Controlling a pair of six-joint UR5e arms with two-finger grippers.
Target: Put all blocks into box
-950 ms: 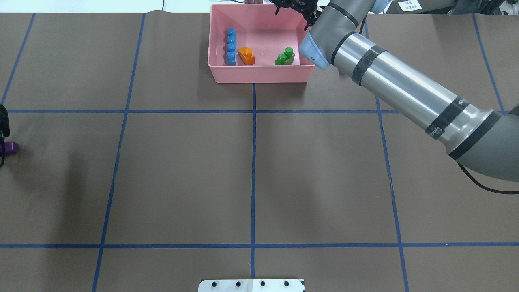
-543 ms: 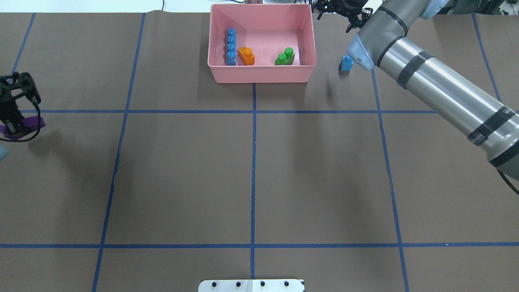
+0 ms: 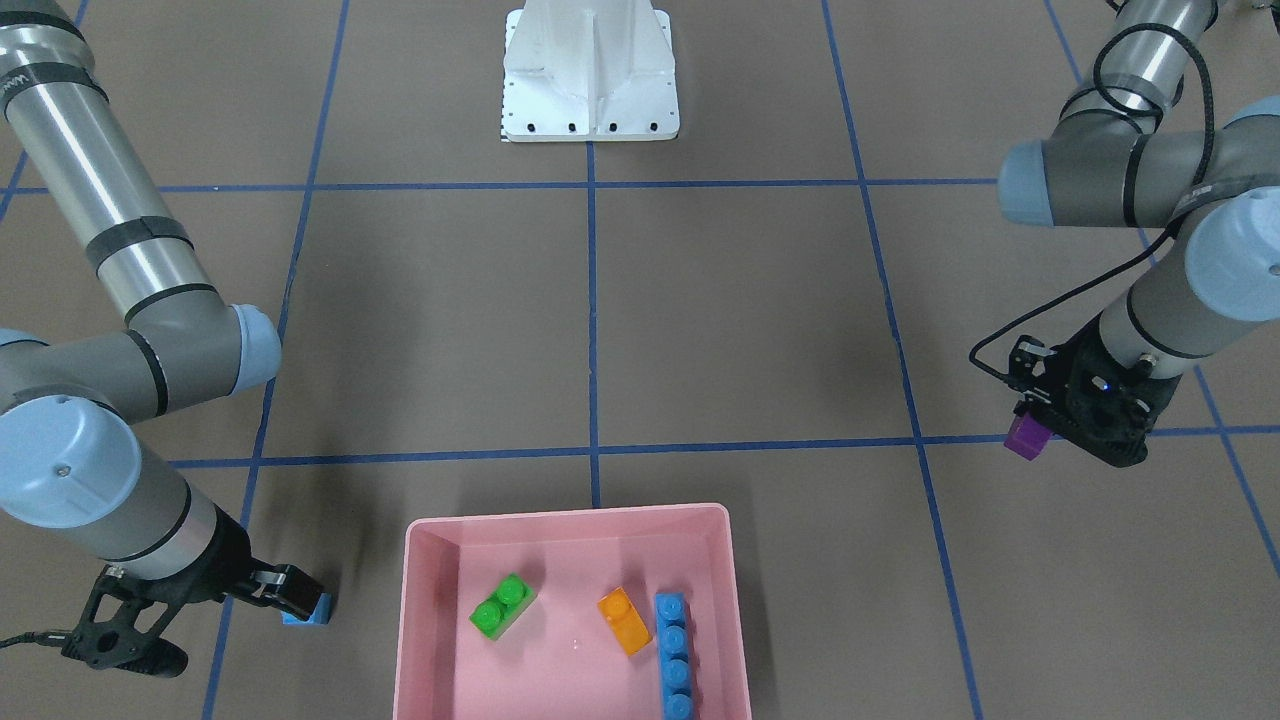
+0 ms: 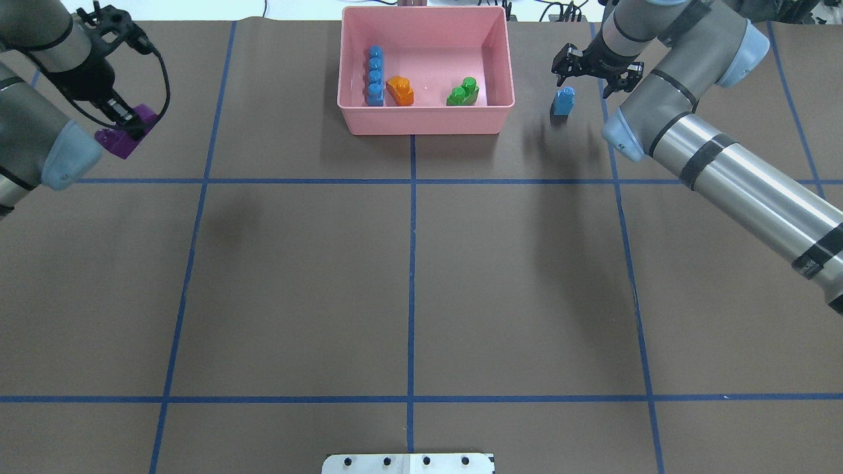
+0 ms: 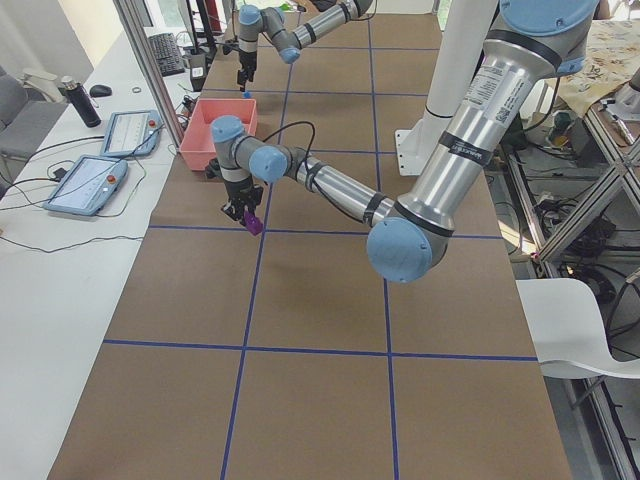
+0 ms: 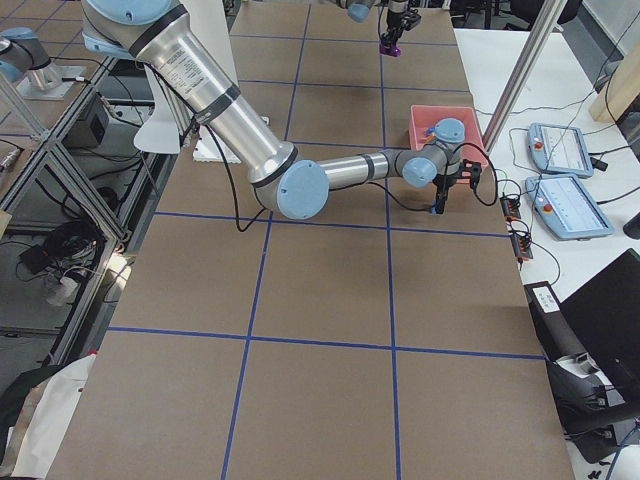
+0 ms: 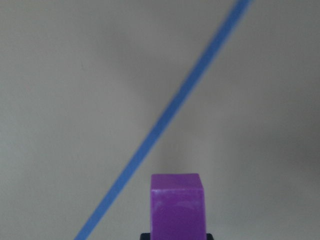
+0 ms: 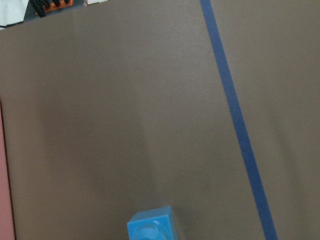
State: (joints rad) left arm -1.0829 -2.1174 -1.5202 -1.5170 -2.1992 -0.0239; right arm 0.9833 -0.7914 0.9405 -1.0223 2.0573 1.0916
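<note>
The pink box (image 4: pixel 425 122) stands at the table's far middle; it also shows in the front view (image 3: pixel 570 515). In it lie the long blue brick (image 4: pixel 375 76), the orange sloped brick (image 4: pixel 400 90) and the green brick (image 4: pixel 462 92). My left gripper (image 4: pixel 124 118) is shut on the purple wedge (image 4: pixel 120 139) and holds it above the table, well left of the box; the wedge fills the bottom of the left wrist view (image 7: pixel 177 205). The tiny blue brick (image 4: pixel 563 102) stands on the table right of the box. My right gripper (image 3: pixel 290 592) is open, its tips still above that brick (image 3: pixel 310 608).
The white robot base (image 4: pixel 408 463) sits at the near edge of the table. Blue tape lines mark a grid on the brown mat. A side table with tablets (image 5: pixel 130 130) runs along the far side beyond the box.
My left gripper has carried the purple wedge from the left edge farther away and to the right. My right arm has swung from over the box to the tiny blue brick.
</note>
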